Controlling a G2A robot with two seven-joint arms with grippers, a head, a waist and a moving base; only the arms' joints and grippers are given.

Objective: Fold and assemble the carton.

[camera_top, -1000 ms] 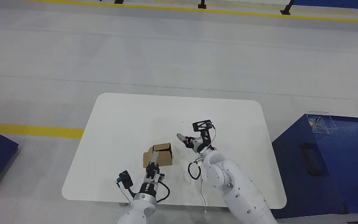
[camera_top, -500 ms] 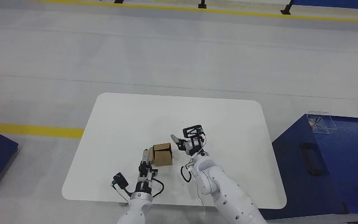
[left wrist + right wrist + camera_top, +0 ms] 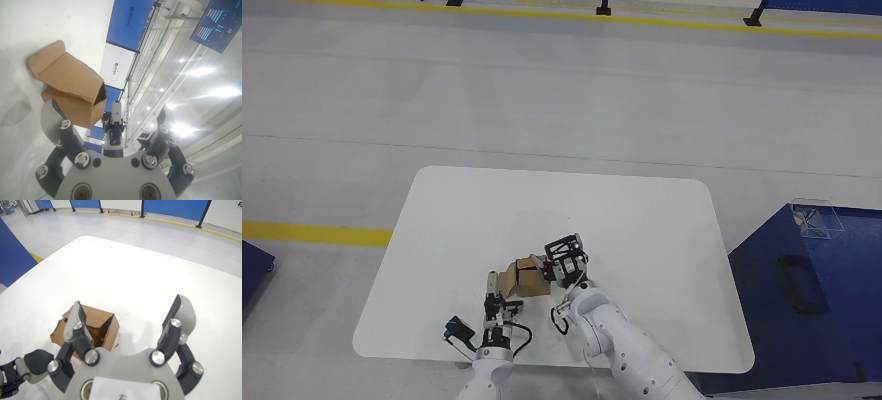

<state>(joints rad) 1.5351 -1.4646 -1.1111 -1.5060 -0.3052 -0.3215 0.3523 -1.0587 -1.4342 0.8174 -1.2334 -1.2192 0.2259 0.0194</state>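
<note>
Judging by the carton (image 3: 525,279), you've a squared body but unclosed flaps; left gripper (image 3: 105,109) and right gripper (image 3: 128,302) flank it, jaws open, empty.

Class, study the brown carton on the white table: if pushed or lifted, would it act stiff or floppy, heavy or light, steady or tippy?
The carton is probably light: thin cardboard, hollow inside. Its unfolded flaps would likely flex under a push rather than hold shape. On the smooth table it may slide or tip easily.
</note>
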